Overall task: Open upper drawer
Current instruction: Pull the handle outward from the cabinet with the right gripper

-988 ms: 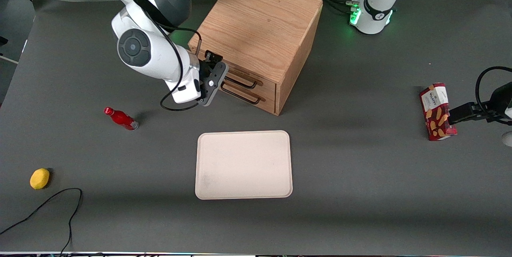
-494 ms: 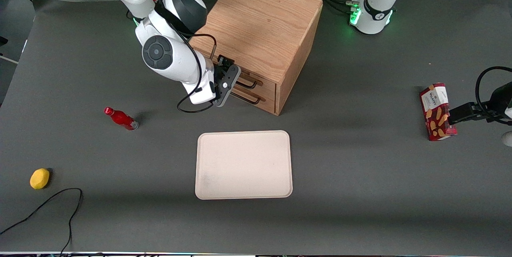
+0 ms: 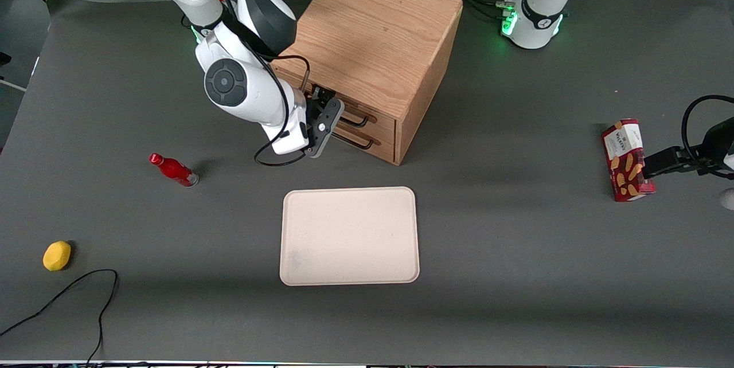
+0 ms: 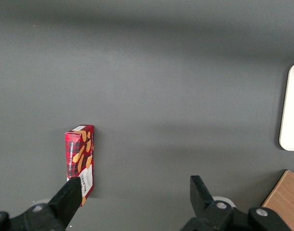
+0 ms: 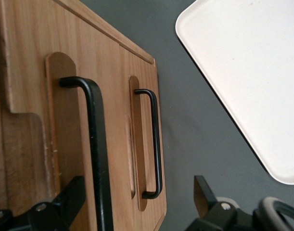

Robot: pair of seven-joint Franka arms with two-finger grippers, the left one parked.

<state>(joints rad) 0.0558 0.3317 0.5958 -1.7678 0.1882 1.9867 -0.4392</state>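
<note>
The oak cabinet (image 3: 373,41) stands at the table's back middle, both drawers shut. The upper drawer (image 3: 375,117) has a light wood front and a thin black bar handle (image 3: 356,120); the lower drawer's handle (image 3: 354,140) is just beneath it. My right gripper (image 3: 325,122) is right in front of the drawer fronts, at the handles' end toward the working arm. In the right wrist view the gripper (image 5: 137,192) is open, and the upper drawer's handle (image 5: 95,144) runs between its fingers, close to one finger (image 5: 72,199). The lower handle (image 5: 155,144) lies beside it.
A cream tray (image 3: 350,236) lies nearer the front camera than the cabinet and shows in the right wrist view (image 5: 248,72). A red bottle (image 3: 173,169), a lemon (image 3: 57,255) and a black cable (image 3: 69,293) lie toward the working arm's end. A red cookie box (image 3: 626,160) lies toward the parked arm's end.
My gripper has moved in toward the cabinet's drawer fronts, then shifted slightly nearer the front camera. Both drawers stay shut.
</note>
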